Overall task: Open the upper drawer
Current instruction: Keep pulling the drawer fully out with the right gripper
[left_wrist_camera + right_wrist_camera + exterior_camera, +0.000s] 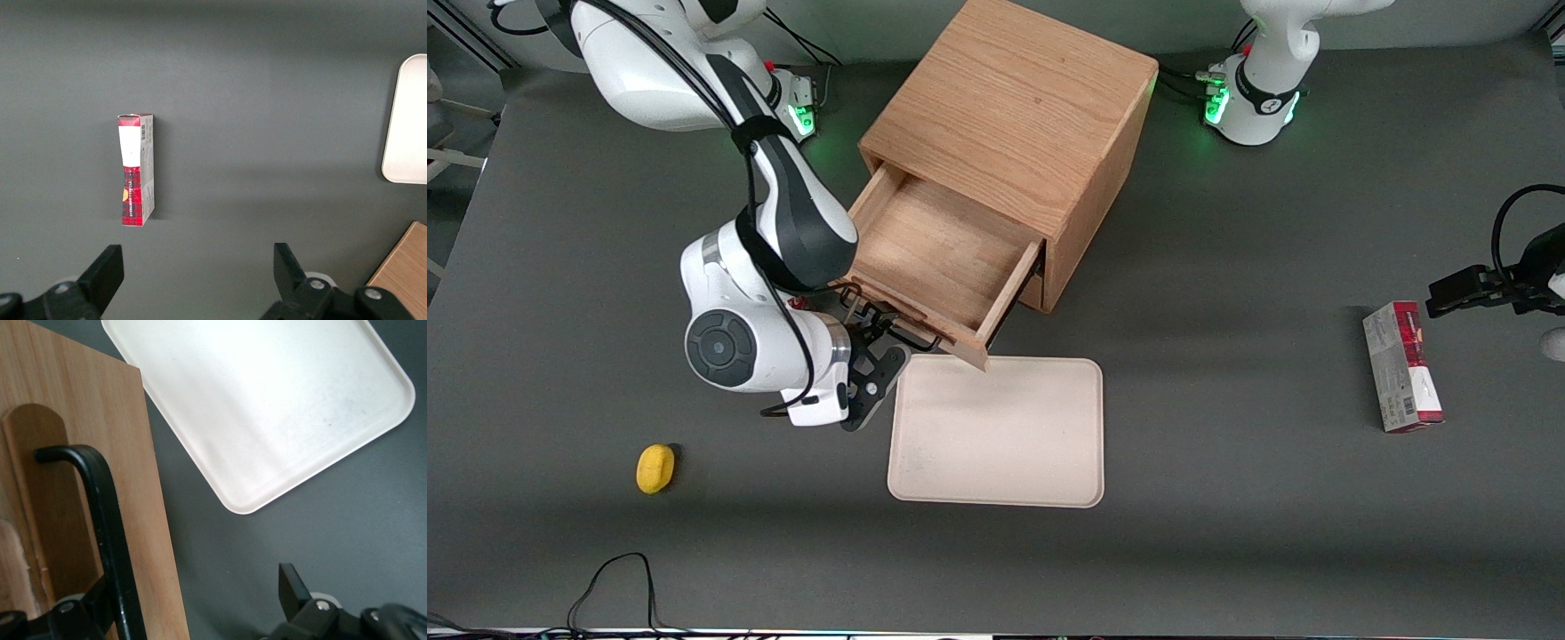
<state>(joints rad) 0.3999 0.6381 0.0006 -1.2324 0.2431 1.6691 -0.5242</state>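
The upper drawer (938, 258) of the light oak cabinet (1005, 107) stands pulled well out, and its bare wooden floor shows. Its black bar handle (898, 333) runs along the drawer front, on the side nearest the front camera. My right gripper (874, 342) sits at the handle's end toward the working arm. In the right wrist view the drawer front (80, 440) and the handle (107, 520) are close up. The gripper (197, 600) is open: one finger (90, 607) lies against the bar, the other (290, 587) stands well apart over bare table.
A cream tray (996, 436) lies flat in front of the open drawer, its edge almost under the drawer's corner. A small yellow object (655, 468) sits toward the working arm's end. A red and white box (1402, 366) lies toward the parked arm's end.
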